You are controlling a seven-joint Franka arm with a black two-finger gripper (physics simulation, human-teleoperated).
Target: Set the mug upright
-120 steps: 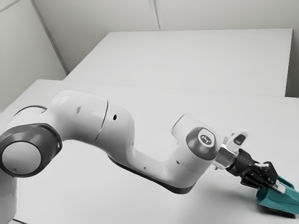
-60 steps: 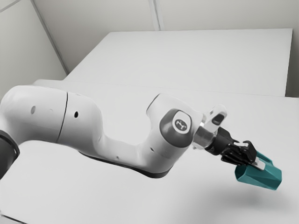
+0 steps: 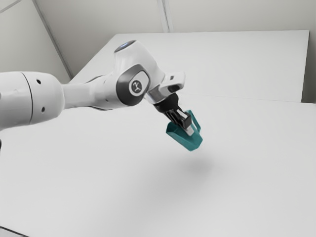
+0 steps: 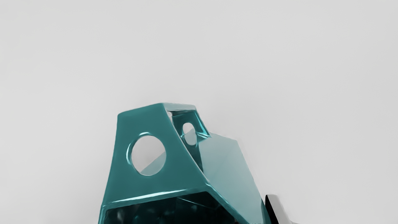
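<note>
The teal, angular mug [image 3: 183,138] hangs tilted above the table, with my gripper [image 3: 187,127] shut on its side. Its open end faces back toward the arm and the exterior view's left, while its handle stands out on the exterior view's right. Close up in the wrist view, the mug [image 4: 228,165] shows its handle [image 4: 141,123] with round holes and part of its dark inside. One fingertip [image 4: 278,210] of my gripper lies against the mug's outer wall; the other finger is hidden there.
The white table [image 3: 113,182] spreads out beneath the mug, which casts a soft shadow on it. Behind it lies another white surface [image 3: 222,64], with pale walls beyond. A dark line crosses the near corner at the exterior view's left.
My gripper has carried the mug up off the table and toward the exterior view's left and back. The mug's closed end now points more steeply downward, and the arm has drawn back.
</note>
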